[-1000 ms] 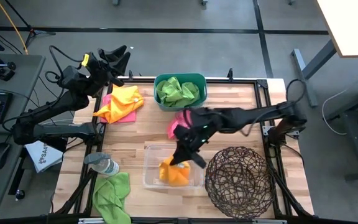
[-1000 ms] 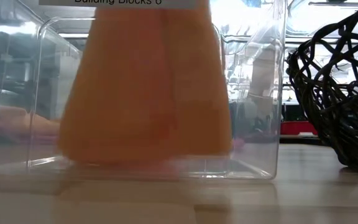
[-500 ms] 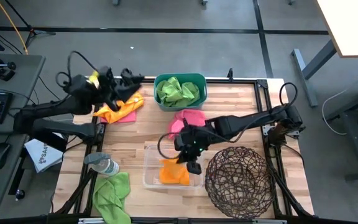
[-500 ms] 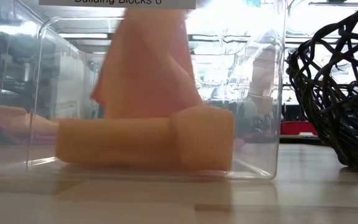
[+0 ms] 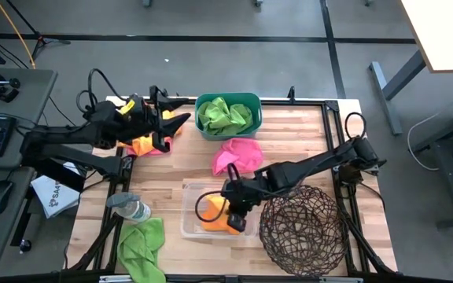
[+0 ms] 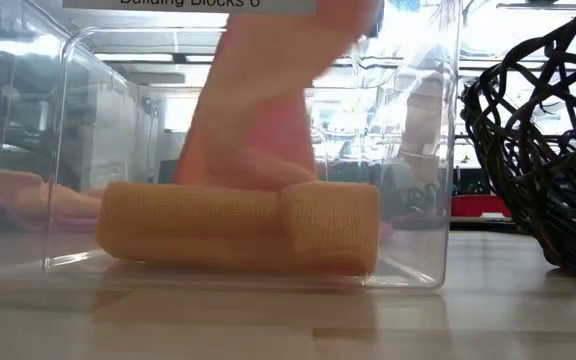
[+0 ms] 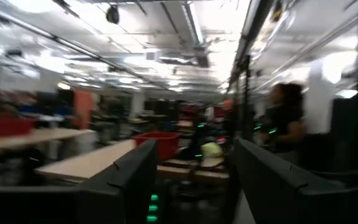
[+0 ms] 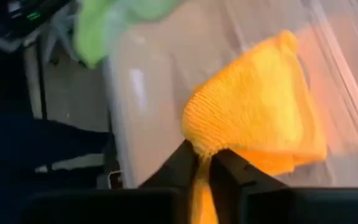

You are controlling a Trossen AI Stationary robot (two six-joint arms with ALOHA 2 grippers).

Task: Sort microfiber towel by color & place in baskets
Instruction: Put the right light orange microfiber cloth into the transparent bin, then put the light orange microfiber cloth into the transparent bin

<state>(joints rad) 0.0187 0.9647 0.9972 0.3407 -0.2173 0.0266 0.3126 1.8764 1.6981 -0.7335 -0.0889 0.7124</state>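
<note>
My right gripper reaches down into the clear bin and is shut on a yellow-orange towel. The towel's lower part lies folded on the bin floor. My left gripper is open and hovers at the table's far left, above a yellow-orange towel that lies on a pink one. It touches neither. The teal tub holds lime green towels. A pink towel lies flat mid-table, and a green towel lies at the near-left edge. My right gripper pinches a bunched fold at the yellow-orange towel's upper end between its two fingers, coming from above and pointing down into the clear bin. The towel hangs below the fingers, its upper part upright and its lower part piled on the bin floor.
The round dark wire basket stands right beside the clear bin at the near right. A clear plastic bottle lies left of the bin. The left wrist view looks into the room, where a person shows far off.
My right gripper has gone down into the clear bin, toward the near edge, still shut on the yellow-orange towel. The towel's lower part has settled and folded onto the bin floor. My left gripper has swung from the far-left corner toward the right and near, over the orange and pink towels.
</note>
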